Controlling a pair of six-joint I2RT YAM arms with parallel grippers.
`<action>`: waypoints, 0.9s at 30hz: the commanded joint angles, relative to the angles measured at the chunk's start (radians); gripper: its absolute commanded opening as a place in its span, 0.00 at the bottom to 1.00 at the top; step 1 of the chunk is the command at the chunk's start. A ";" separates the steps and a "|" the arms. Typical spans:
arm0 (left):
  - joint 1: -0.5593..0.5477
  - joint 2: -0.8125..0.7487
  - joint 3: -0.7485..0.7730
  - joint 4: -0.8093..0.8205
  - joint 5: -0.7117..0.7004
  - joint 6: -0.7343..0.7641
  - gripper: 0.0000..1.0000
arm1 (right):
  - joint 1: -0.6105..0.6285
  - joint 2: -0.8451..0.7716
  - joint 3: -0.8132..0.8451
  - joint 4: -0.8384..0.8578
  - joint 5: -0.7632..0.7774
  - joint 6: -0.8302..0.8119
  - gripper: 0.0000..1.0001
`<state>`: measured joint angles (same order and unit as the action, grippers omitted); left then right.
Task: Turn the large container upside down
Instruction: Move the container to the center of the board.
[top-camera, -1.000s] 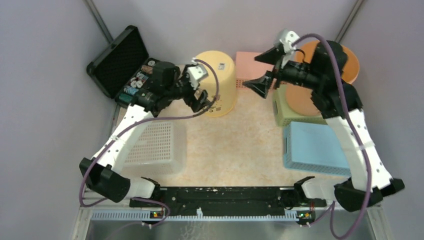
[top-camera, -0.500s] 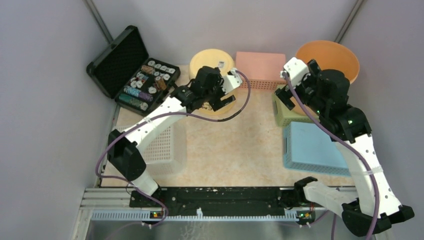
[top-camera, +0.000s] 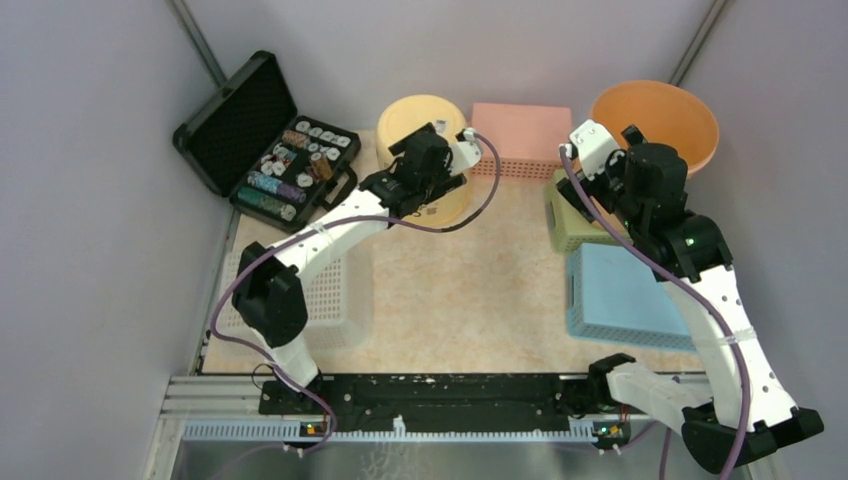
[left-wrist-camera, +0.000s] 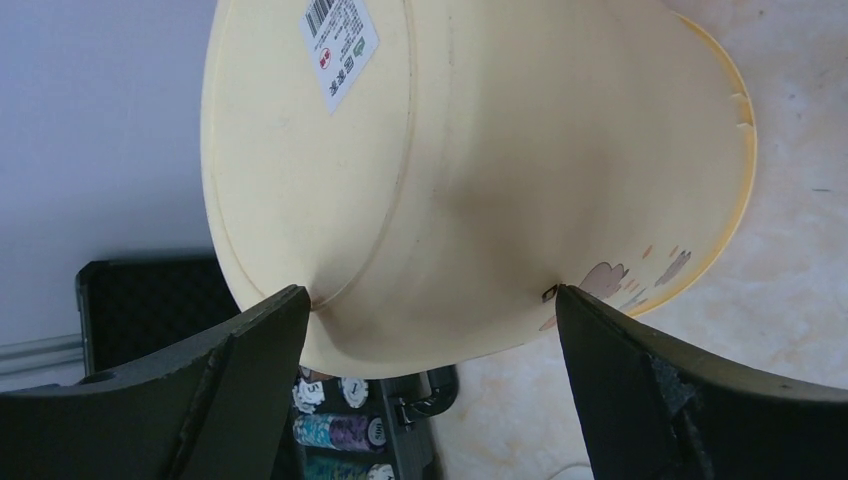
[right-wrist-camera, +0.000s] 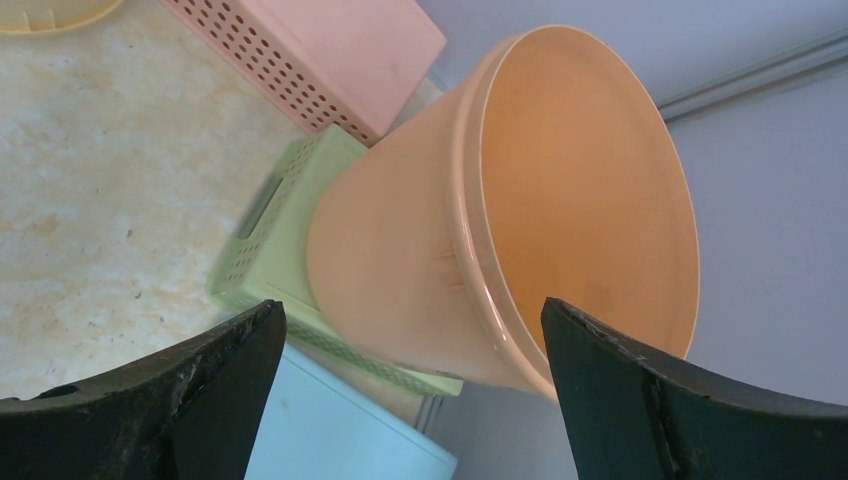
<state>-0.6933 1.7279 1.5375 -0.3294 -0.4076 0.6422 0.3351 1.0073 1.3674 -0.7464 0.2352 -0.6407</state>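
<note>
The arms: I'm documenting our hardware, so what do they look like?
The left arm and right arm have white shells, black joints and bases, with a purple cable along each. The left end effector and right end effector each have two dark, wedge-shaped fingers.

The yellow bucket (left-wrist-camera: 470, 170) is running off the upper picture edge beyond the fingers (left-wrist-camera: 240, 385) of the left gripper (left-wrist-camera: 428, 295), and the print on its label (left-wrist-camera: 338, 38) is showing too small to read. Between those fingers the bucket is hiding part of the chip case (left-wrist-camera: 340, 435). Beyond the fingers (right-wrist-camera: 170, 400) of the right gripper (right-wrist-camera: 412, 305) the orange bucket (right-wrist-camera: 520, 200) is covering most of the green basket (right-wrist-camera: 275, 235), whose near end is showing blurred. Between them the lower edge is cutting off the blue basket (right-wrist-camera: 330, 425); farther out the upper edge is cutting the pink basket (right-wrist-camera: 320, 50).
</note>
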 joint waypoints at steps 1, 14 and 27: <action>0.006 0.019 0.044 0.093 -0.117 0.038 0.99 | -0.006 -0.021 0.026 0.034 0.032 -0.005 0.99; 0.066 0.112 0.165 0.113 -0.070 0.090 0.99 | -0.009 0.029 0.102 -0.009 0.110 0.000 0.99; 0.148 0.272 0.359 0.125 -0.086 0.128 0.98 | -0.041 0.153 0.193 -0.109 0.079 0.022 0.99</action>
<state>-0.5869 1.9743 1.8145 -0.2398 -0.4793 0.7677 0.3099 1.1355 1.4891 -0.8295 0.3115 -0.6422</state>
